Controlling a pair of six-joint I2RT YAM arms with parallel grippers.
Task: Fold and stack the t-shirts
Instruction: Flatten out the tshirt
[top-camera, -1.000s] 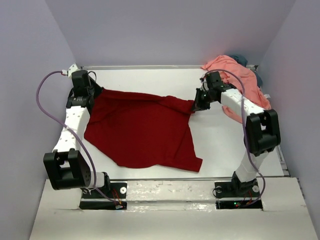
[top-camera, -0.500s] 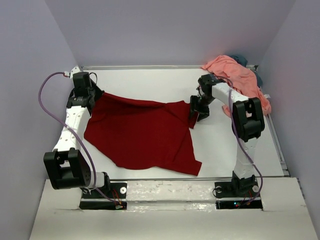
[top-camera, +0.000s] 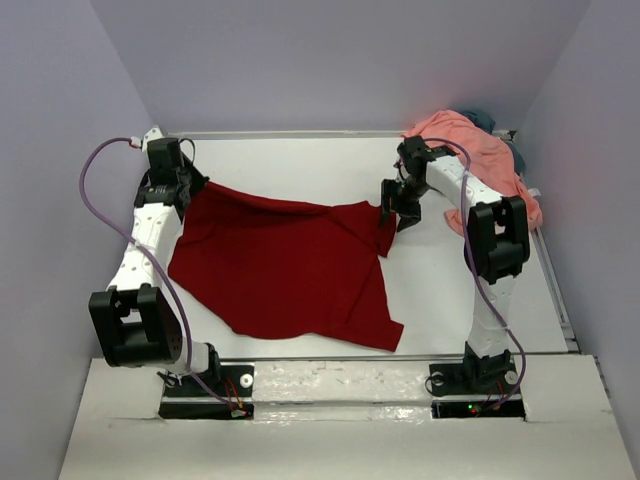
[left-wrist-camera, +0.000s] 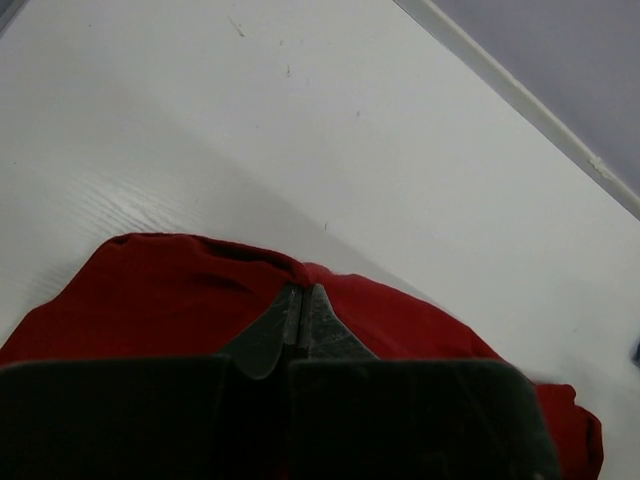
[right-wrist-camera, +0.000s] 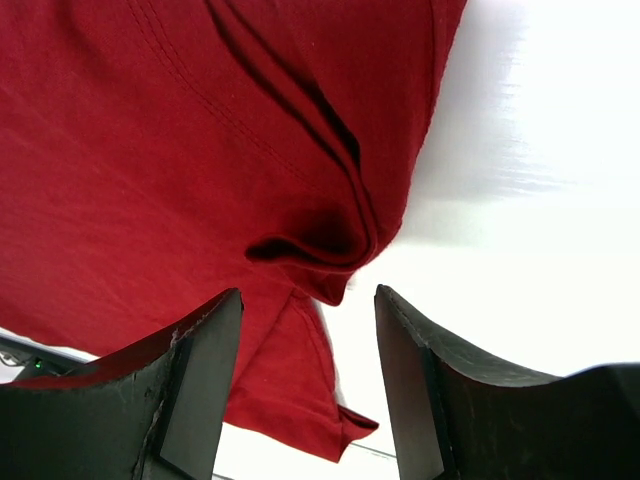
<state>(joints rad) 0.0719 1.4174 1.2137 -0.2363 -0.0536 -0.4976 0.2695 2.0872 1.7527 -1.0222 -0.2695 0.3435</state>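
At tabletop (top-camera: 450, 290) centre: red shirt (top-camera: 280, 260) | left end effector (left-wrist-camera: 303, 315) pinching its 10 o'clock corner | right end effector (right-wrist-camera: 310, 300) wide | pink shirt (top-camera: 480, 150) 1 o'clock

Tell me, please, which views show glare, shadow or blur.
Left wrist: streaky glare on the table, and the left gripper has a dark, soft-edged body. Right wrist: table overexposed, with a soft shadow beside the dark red t-shirt. Top external: even light, sharp.
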